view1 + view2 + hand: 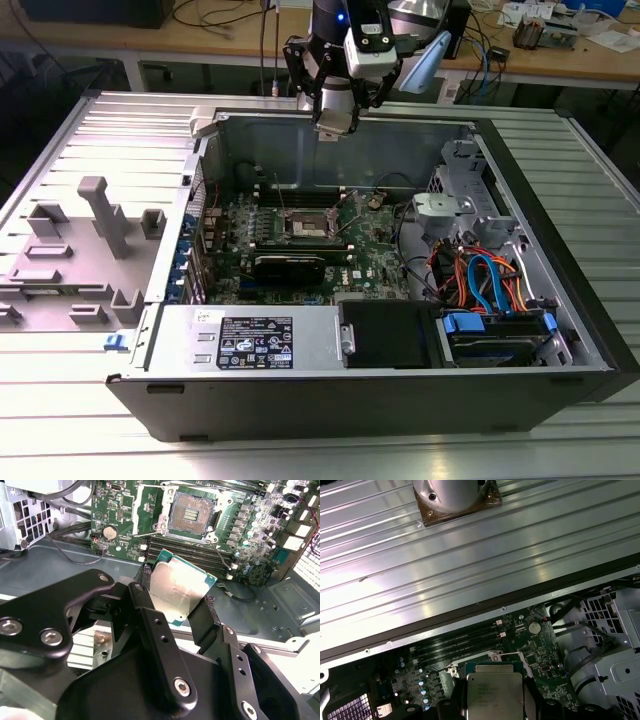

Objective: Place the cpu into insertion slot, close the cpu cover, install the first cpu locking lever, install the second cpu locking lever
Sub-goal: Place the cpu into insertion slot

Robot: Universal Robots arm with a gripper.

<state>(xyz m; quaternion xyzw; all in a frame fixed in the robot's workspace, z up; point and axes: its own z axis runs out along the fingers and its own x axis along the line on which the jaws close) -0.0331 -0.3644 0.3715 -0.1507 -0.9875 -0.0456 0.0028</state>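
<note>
Your black pincer (pixel 174 596), top centre of the exterior view, pinches the small flat square silver-topped cpu (pixel 185 580), well apart from the bare, dark-centred, silver-rimmed square insertion slot (pixel 192 514).

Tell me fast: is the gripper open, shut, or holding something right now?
Gripper: shut on the small, flat, square cpu with a shiny silver-grey metal top, which is not yet in the square, silver-rimmed insertion slot.

gripper (pixel 333 126): 12 o'clock, above open computer case (pixel 170 345) rear wall | insertion slot (pixel 313 228): centre, at gripper's 6 o'clock, apart | grey fixtures (pixel 95 240): 9 o'clock | blue cables (pixel 483 285): 4 o'clock
</note>
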